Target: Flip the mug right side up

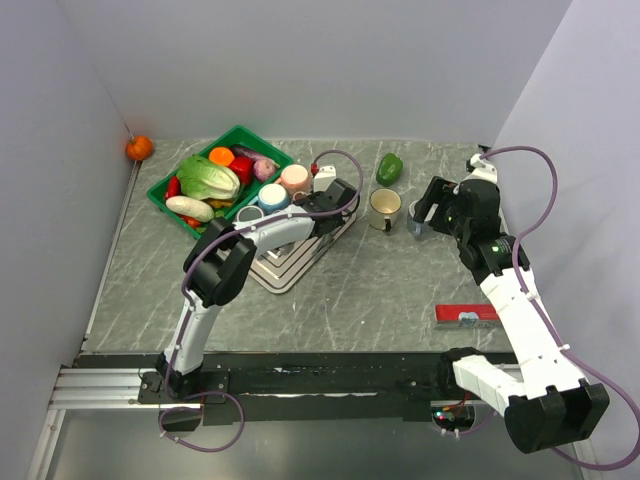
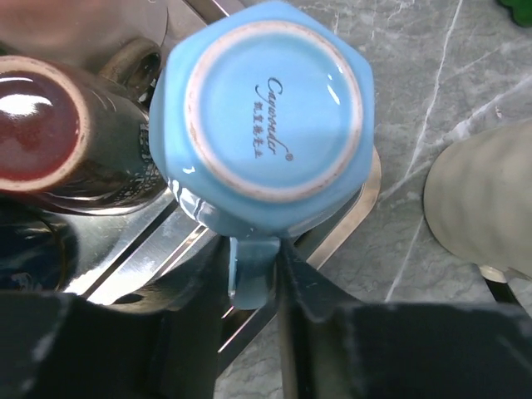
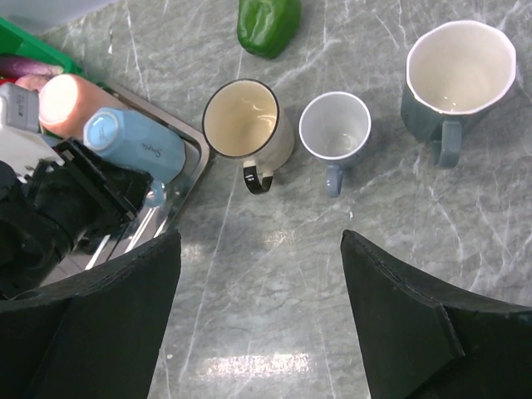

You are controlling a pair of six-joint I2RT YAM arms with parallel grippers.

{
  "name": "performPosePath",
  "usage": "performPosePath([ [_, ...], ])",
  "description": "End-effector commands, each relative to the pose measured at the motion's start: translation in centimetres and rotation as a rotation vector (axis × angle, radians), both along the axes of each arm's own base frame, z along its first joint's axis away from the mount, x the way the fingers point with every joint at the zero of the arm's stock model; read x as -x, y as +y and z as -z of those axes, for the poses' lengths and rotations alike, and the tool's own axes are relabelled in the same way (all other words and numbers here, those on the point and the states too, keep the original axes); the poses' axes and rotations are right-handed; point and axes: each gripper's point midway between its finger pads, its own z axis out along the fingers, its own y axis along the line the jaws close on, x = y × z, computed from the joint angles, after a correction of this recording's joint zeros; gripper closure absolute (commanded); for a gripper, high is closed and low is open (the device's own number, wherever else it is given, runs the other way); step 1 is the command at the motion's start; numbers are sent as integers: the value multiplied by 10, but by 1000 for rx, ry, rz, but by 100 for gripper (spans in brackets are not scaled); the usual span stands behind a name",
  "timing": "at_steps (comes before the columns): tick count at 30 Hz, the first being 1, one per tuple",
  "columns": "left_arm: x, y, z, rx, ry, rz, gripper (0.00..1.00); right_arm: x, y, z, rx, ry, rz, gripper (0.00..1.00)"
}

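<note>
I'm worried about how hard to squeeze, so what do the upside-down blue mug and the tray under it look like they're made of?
The blue mug is likely glazed ceramic: it has glossy highlights on its body and a pale, unglazed-looking ring around the printed base. The tray looks like polished metal, probably stainless steel: its silvery rim and ribs reflect their surroundings.

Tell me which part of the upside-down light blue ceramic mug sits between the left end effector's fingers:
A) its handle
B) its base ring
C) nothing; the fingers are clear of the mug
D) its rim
A: in the left wrist view, the light blue ceramic mug shows its base, and its handle lies between the left end effector's dark fingers.
</note>
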Motion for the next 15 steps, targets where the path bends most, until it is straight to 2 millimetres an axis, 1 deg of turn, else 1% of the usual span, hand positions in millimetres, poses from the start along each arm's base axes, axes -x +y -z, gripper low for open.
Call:
performPosePath([
  [1,-8,-9,-21,32,-50,12,71,-1,1,-14,-15,-58,2,17],
  [4,-8,-11,-24,38,-52,24,83,-2,1,-13,-14,-55,3,17],
  [5,-8,-12,-25,39,-53,30,92,-2,1,-14,-14,-57,2,17],
  [7,-8,-12,-27,39,-55,33,99,-2,1,-13,-16,-56,4,17],
  [11,-8,-11,-29,37,-62,32,99,-3,2,-12,-16,-52,1,17],
  [13,-8,-12,-35,49,-73,36,99,-3,1,-12,-16,-53,3,17],
  [14,-6,-11,-34,51,-71,40,99,-3,1,-13,-18,-55,3,17],
  [15,-6,-12,-41,65,-78,47,99,-3,2,-12,-18,-55,0,17],
])
